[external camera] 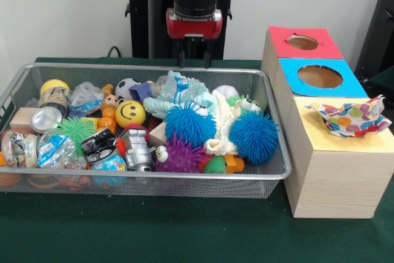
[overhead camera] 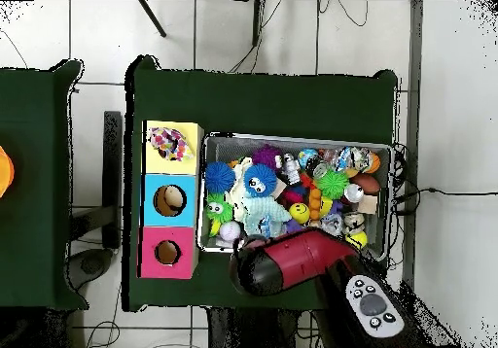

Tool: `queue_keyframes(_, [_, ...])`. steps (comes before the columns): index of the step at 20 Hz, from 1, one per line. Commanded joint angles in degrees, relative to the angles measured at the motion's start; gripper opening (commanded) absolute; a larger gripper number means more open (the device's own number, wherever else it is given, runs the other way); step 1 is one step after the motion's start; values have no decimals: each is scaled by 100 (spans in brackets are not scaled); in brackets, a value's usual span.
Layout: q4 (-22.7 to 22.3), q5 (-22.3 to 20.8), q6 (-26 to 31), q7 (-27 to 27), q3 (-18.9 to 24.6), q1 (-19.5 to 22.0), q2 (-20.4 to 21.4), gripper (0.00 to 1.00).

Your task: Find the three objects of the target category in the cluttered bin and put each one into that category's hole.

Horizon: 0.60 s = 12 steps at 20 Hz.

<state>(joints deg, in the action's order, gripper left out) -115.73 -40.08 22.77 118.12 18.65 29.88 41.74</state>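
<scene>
Red arm hiding claw overhead; open prongs visible frontally.

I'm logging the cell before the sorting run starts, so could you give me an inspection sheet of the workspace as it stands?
Surface: table under a dark green cloth.
Job's things: wire mesh bin packed full; wooden box beside it with red, blue and yellow tops. The red hole and blue hole are open; a crumpled polka-dot cloth lies on the yellow top.
Clutter: two blue spiky balls, purple spiky ball, yellow smiley ball, small soccer ball, toy robot, many more toys.
Gripper: gripper hangs above the bin's far edge, holding nothing.
Cables: black cable behind the bin.
Surroundings: tiled floor, second green table.
</scene>
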Motion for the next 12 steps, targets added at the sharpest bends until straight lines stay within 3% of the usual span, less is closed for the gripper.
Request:
queue_keyframes(1, [519, -501, -594, 216, -228, -67, -819, 100])
queue_keyframes(12, [579, -423, -622, 24, -332, -108, -880, 100])
